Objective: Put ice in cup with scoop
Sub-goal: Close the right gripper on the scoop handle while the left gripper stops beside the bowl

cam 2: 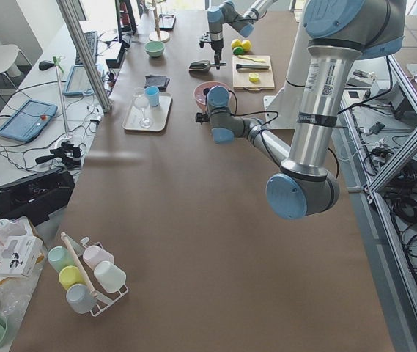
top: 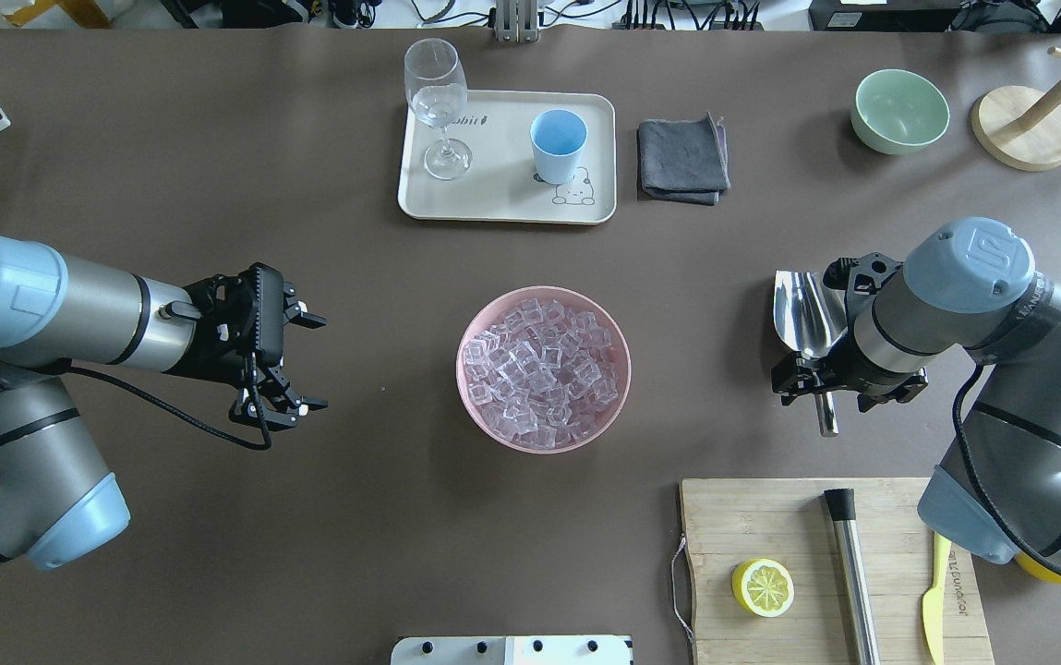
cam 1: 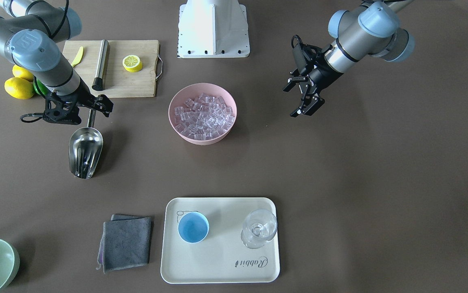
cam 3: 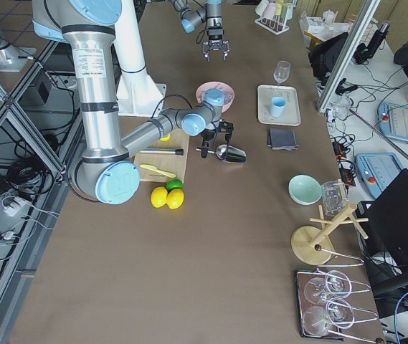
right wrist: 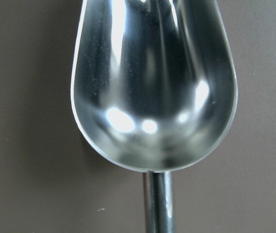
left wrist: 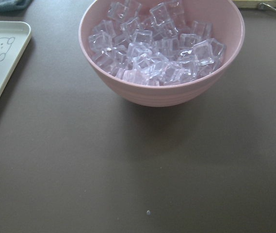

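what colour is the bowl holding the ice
Pink; the bowl shows best in the left wrist view.

I see the scoop [right wrist: 154, 82] as polished mirror-bright steel, the ice [left wrist: 157, 41] clear and glassy, the pink bowl [left wrist: 167, 92] smooth matt, the table [cam 1: 339, 183] matt brown, the cutting board [top: 779, 526] bare wood.

Front and overhead cameras face oppositely, sharing the pink bowl [cam 1: 202, 114].

On my surface [top: 216, 554] a pink bowl [top: 618, 388] sat mid-way. Beyond it a cream tray [top: 502, 199] carried a stemmed glass [top: 438, 102], a grey cloth [top: 682, 159] beside it. A wooden board [top: 770, 517] bore a lemon half [top: 762, 587], a steel cylinder [top: 853, 573] and a yellow knife [top: 934, 600]. A green bowl [top: 899, 111] stood apart.
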Motion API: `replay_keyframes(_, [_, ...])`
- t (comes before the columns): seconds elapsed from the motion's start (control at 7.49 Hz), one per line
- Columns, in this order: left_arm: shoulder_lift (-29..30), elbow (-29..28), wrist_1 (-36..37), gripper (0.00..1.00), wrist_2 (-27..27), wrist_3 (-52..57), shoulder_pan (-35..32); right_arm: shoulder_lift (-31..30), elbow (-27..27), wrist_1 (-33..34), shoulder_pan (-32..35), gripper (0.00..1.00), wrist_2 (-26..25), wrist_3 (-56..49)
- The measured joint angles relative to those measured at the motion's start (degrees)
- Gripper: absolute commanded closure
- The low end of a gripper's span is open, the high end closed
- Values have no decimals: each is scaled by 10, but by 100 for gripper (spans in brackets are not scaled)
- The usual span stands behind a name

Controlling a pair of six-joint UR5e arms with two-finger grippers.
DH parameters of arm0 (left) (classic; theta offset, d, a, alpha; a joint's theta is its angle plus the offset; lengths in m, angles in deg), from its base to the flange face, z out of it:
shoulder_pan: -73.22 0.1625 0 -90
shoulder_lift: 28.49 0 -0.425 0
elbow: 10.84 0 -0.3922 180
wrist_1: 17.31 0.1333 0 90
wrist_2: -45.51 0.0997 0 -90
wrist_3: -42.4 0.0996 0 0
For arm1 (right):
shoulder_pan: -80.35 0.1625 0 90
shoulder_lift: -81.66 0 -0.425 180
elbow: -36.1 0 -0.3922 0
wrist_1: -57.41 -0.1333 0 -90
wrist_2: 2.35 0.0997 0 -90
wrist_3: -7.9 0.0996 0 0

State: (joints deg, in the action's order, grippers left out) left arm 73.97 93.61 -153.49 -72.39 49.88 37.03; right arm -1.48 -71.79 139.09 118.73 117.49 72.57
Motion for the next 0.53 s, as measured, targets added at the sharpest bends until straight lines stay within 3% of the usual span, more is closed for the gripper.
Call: replay_keyframes(0.53, [51,-91,-116,1,4,5,33,-12,-8,0,-4,57,6,10])
